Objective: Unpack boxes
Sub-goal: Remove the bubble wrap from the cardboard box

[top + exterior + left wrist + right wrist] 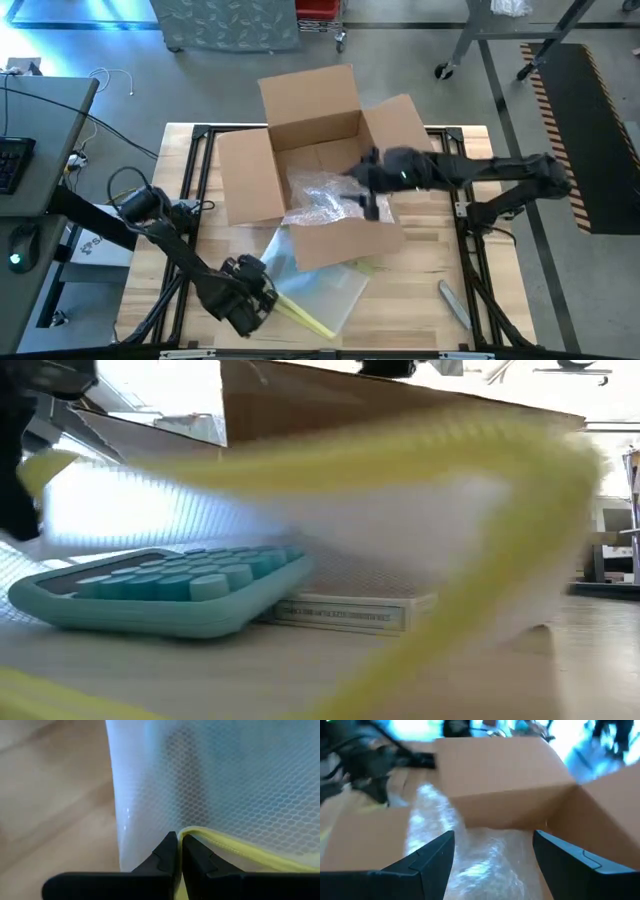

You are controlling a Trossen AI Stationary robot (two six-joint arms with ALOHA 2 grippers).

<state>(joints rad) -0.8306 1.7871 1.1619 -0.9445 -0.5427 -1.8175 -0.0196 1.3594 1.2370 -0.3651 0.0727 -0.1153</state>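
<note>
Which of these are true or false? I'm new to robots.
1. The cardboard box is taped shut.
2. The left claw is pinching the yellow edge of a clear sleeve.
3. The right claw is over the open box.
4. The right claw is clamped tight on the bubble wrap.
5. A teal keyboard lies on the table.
1. False: the cardboard box has its flaps open.
2. True: the left claw is shut on the clear sleeve at its yellow edge.
3. True: the right claw is there.
4. False: its fingers are spread above the bubble wrap.
5. True: the teal keyboard does.
</note>
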